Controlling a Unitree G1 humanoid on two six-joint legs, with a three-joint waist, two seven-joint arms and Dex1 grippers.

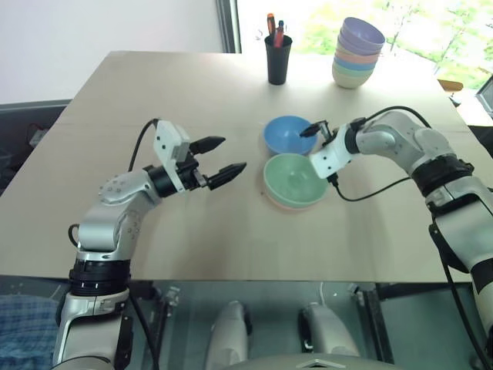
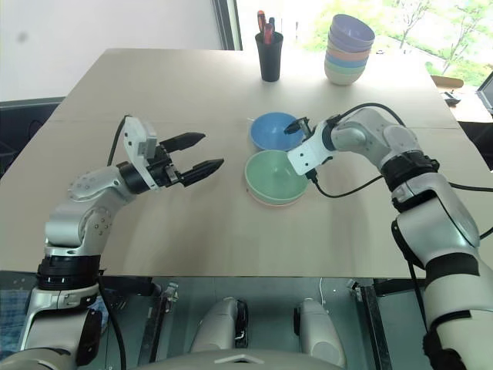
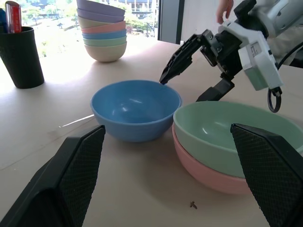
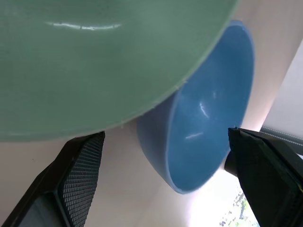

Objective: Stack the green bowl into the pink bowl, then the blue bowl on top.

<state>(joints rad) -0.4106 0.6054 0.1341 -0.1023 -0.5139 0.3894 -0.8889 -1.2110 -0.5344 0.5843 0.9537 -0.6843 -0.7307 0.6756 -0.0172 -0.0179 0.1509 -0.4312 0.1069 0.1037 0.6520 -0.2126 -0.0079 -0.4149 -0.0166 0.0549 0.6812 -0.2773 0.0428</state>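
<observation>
On the left of the table (image 1: 115, 92), the left gripper (image 1: 217, 159) hangs released, its two black fingers spread and pointing right toward the bowls. At centre, the green bowl (image 1: 294, 179) sits nested inside the pink bowl (image 3: 208, 172). Just beyond it on the far side, touching or almost touching, stands the blue bowl (image 1: 288, 134). The right gripper (image 3: 189, 71), reaching in from the right, is released, one finger over the blue bowl's right rim.
</observation>
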